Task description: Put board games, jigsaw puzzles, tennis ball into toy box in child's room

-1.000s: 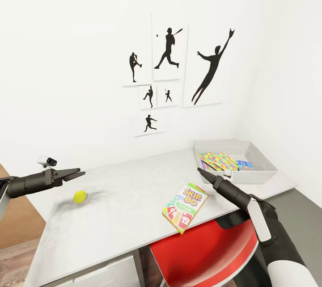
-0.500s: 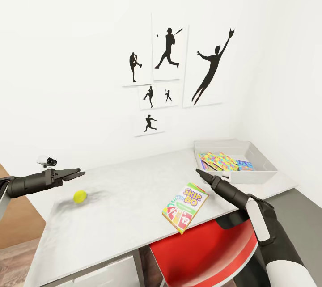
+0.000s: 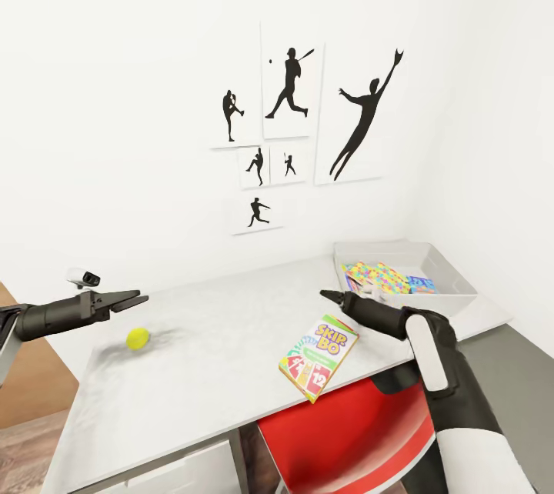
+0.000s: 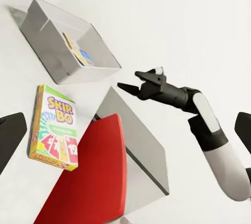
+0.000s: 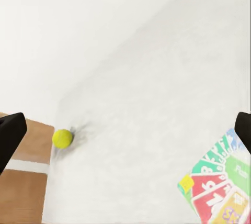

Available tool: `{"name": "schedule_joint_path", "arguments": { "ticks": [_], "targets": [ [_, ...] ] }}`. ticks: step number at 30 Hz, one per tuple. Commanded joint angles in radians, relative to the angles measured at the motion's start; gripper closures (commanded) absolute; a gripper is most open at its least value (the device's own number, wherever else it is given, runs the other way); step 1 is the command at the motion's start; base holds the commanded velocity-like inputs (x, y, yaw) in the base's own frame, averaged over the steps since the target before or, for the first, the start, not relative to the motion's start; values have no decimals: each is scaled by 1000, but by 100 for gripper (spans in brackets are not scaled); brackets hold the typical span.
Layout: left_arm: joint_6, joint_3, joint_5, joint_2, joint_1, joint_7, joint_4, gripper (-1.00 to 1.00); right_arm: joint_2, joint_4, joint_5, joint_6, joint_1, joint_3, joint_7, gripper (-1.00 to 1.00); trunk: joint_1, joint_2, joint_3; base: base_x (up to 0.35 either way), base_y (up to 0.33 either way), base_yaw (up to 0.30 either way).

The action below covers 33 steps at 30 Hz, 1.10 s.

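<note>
The yellow-green-red Skip-Bo box (image 3: 318, 356) lies flat at the table's (image 3: 223, 340) front edge; right gripper (image 3: 326, 296), jaws spread and empty, hovers at its 12 o'clock.

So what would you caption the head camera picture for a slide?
Two robot arms hover over a pale desk holding a tennis ball, a Skip-Bo box and a grey bin of toys.
</note>
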Motion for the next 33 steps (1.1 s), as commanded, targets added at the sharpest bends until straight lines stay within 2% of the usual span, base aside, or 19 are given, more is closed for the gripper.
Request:
{"name": "schedule_joint_path", "arguments": {
  "ticks": [1,2,4,7,10,12,16,20,28,33],
  "targets": [
    [11,0,0,1,-1,-4,0,-100,11,-5,10,30,-29,-2,-39,-100,1,-2,-2,0,0,0],
    [11,0,0,1,-1,-4,0,-100,15,-6,10,38,-43,-1,-62,-100,1,-2,-2,0,0,0],
    [11,1,0,1,-1,-4,0,-100,28,-1,10,61,-104,0,-148,-100,1,-2,-2,0,0,0],
    [11,1,0,2,-1,-4,0,-100,34,22,9,79,-175,3,-249,-100,1,-2,-2,0,0,0],
    [11,1,0,1,-1,-4,0,-100,36,65,9,83,-229,4,-311,-100,1,-2,-2,0,0,0],
    [11,1,-1,1,-1,-4,0,-100,36,145,10,83,-288,5,-357,-100,1,-2,-2,0,0,0],
    [6,1,-2,1,-1,-4,1,-100,36,306,11,83,-361,15,-395,-100,1,-2,-2,0,0,0],
    [-8,1,-1,2,-1,-4,3,-100,36,389,11,83,-392,27,-408,-100,1,-2,-2,0,0,0],
    [-9,2,0,2,-1,-4,3,-100,35,409,17,83,-395,28,-414,-100,1,-2,-2,0,0,0],
    [-10,1,0,2,-1,-4,3,-100,43,440,18,83,-399,28,-456,-100,1,-2,-2,0,0,0]
  ]
}}
